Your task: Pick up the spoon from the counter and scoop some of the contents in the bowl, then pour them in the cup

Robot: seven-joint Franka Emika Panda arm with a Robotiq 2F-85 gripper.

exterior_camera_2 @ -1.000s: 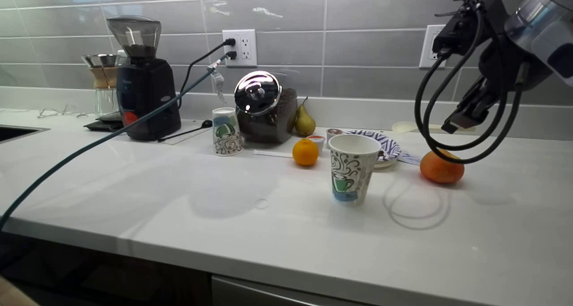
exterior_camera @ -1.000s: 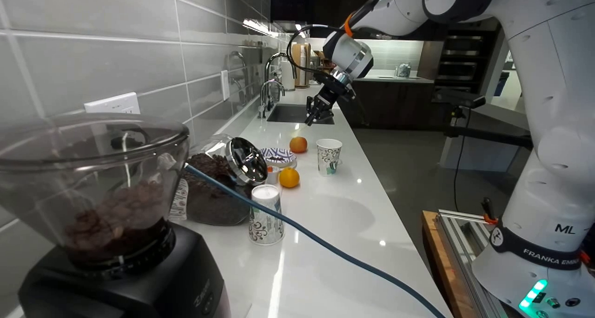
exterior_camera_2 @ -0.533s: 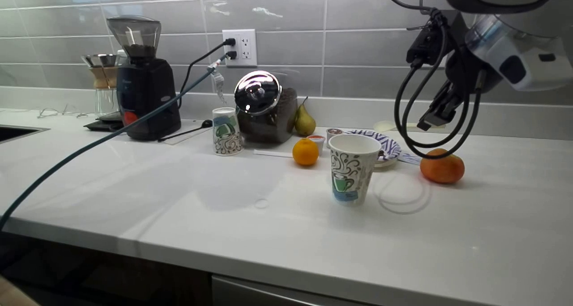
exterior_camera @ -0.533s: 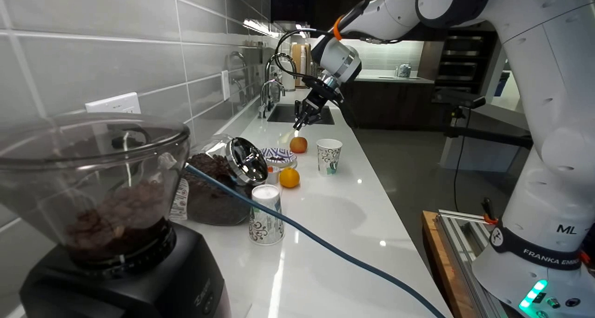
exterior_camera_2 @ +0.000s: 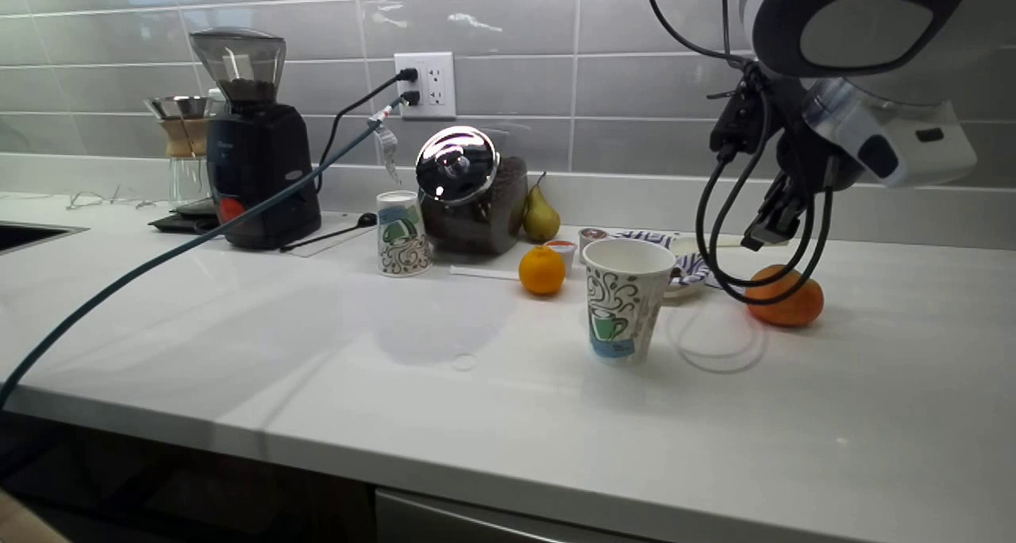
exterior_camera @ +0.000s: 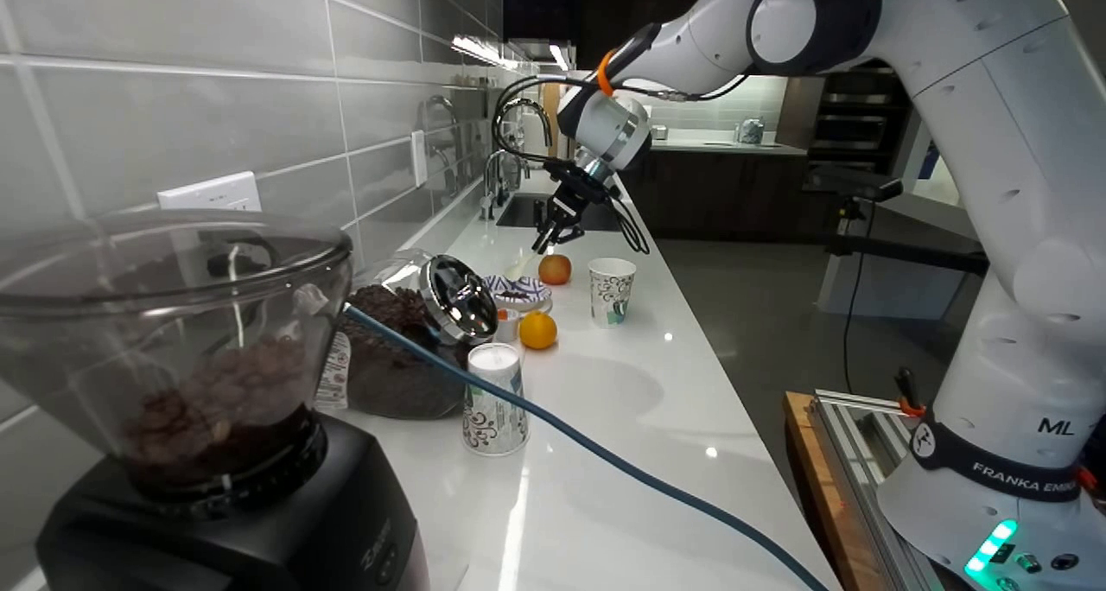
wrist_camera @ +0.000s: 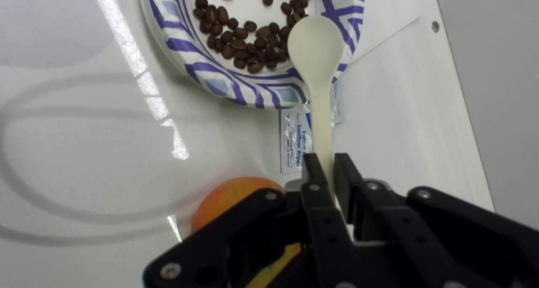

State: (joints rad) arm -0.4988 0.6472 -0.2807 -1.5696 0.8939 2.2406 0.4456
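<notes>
My gripper (wrist_camera: 326, 166) is shut on the handle of a cream-coloured spoon (wrist_camera: 316, 48), which points away from the fingers. In the wrist view the spoon's head overlaps the near right rim of the bowl (wrist_camera: 252, 92), a shallow white dish with a purple pattern. Dark coffee beans (wrist_camera: 261, 44) lie inside it, thickest along the near side. The spoon looks held above the dish; its exact height I cannot tell. The white cup (exterior_camera_2: 623, 305) with dark swirls stands upright nearer the counter's front edge, partly covering the bowl in that exterior view.
A reddish fruit (wrist_camera: 227, 197) lies just beside the gripper, below it. A wipes packet (wrist_camera: 294, 140) rests under the spoon handle. Farther along are an orange (exterior_camera_2: 542, 270), an upturned cup (exterior_camera_2: 403, 237), a jar (exterior_camera_2: 508, 209) and a pear (exterior_camera_2: 540, 213). Tiled wall runs behind.
The arm has carried the spoon lower and toward the wall and bowl. The spoon's head, previously beyond the bowl, now overlaps it. Bowl, cup and fruit have stayed put.
</notes>
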